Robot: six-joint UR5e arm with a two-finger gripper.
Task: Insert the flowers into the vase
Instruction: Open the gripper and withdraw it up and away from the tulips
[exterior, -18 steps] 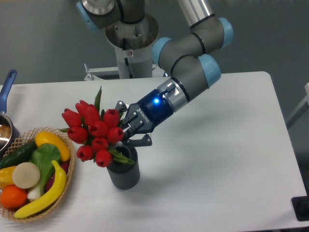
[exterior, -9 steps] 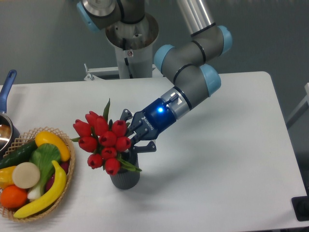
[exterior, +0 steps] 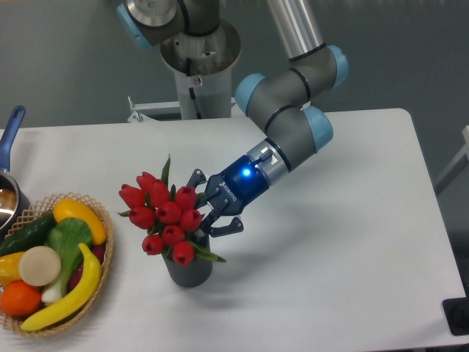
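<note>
Reaching down from the upper middle, the arm (exterior: 293,110) bends at its grey and blue joints and slants toward the lower left, with a blue light glowing on the wrist. The gripper (exterior: 207,214) sits just behind the flowers (exterior: 165,216), its dark fingers (exterior: 226,227) partly open around the stems, which are mostly hidden behind the buds.

One bunch of flowers is in view: about nine red buds can be counted, with a few green leaves, one sticking up at the top and one jutting out low on the right. One vase (exterior: 189,268), dark grey and ribbed, stands upright on the white table (exterior: 352,242), directly under the bunch. The lowest buds and leaf overlap its mouth, so whether the stems are inside cannot be told.

The bunch is tilted, its long axis running from the gripper up and to the left, the buds facing the upper left.

At the left edge a wicker basket (exterior: 108,258) holds toy fruit and vegetables, among them one banana (exterior: 69,293) and one orange (exterior: 18,298).
</note>
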